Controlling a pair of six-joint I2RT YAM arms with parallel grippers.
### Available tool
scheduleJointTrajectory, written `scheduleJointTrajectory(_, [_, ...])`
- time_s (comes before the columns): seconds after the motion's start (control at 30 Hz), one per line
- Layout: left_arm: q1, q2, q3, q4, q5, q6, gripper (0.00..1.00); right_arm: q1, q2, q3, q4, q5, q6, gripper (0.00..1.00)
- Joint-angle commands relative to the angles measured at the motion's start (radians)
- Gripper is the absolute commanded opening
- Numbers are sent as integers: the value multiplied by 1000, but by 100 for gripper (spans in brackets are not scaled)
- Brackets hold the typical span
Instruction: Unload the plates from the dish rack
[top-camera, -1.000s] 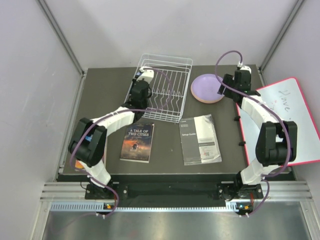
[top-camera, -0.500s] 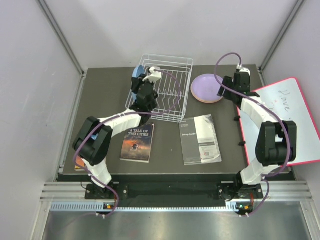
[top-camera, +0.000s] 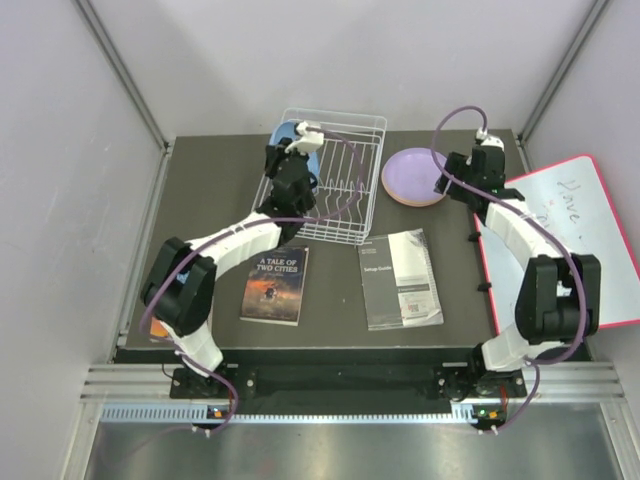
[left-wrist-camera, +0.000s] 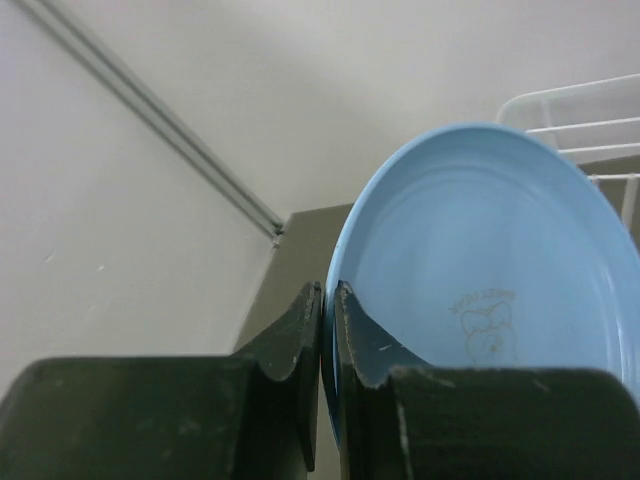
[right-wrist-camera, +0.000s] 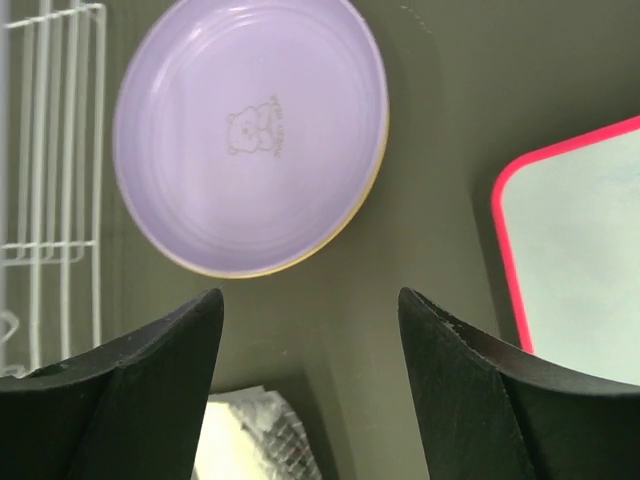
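A light blue plate (left-wrist-camera: 480, 250) stands on edge with my left gripper (left-wrist-camera: 328, 292) shut on its rim. In the top view that gripper (top-camera: 298, 152) holds the blue plate (top-camera: 283, 133) above the far left corner of the white wire dish rack (top-camera: 340, 190). I see no other plate among the rack's wires. A lilac plate (right-wrist-camera: 250, 130) lies flat on the table right of the rack, with a tan rim showing under it. My right gripper (right-wrist-camera: 310, 295) stands open just beside that lilac plate (top-camera: 413, 177), holding nothing.
A paperback book (top-camera: 275, 285) and a bagged setup booklet (top-camera: 400, 278) lie in front of the rack. A whiteboard with a pink frame (top-camera: 580, 230) rests at the right edge. Pale walls close in the table at the back and both sides.
My left gripper has tightened on the blue plate and raised it out of the rack's left end. The right gripper has stayed beside the lilac plate.
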Motion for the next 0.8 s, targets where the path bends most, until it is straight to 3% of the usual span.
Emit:
scheduleJointTrajectory(0.0, [-5, -133, 171, -435, 186, -380, 0, 11, -121, -24, 91, -139, 24, 77])
scheduleJointTrajectory(0.03, [-5, -145, 186, -482, 226, -470, 0, 13, -132, -33, 110, -170, 45, 78])
scheduleJointTrajectory(0.2, [-6, -149, 267, -664, 427, -644, 0, 59, -157, -52, 226, -325, 102, 78])
scheduleJointTrajectory(0.43, [-6, -142, 252, -680, 554, -793, 0, 148, -112, -10, 309, -402, 160, 79])
scheduleJointTrajectory(0.77, [-6, -153, 185, -623, 622, -867, 0, 197, -16, 40, 300, -405, 173, 75])
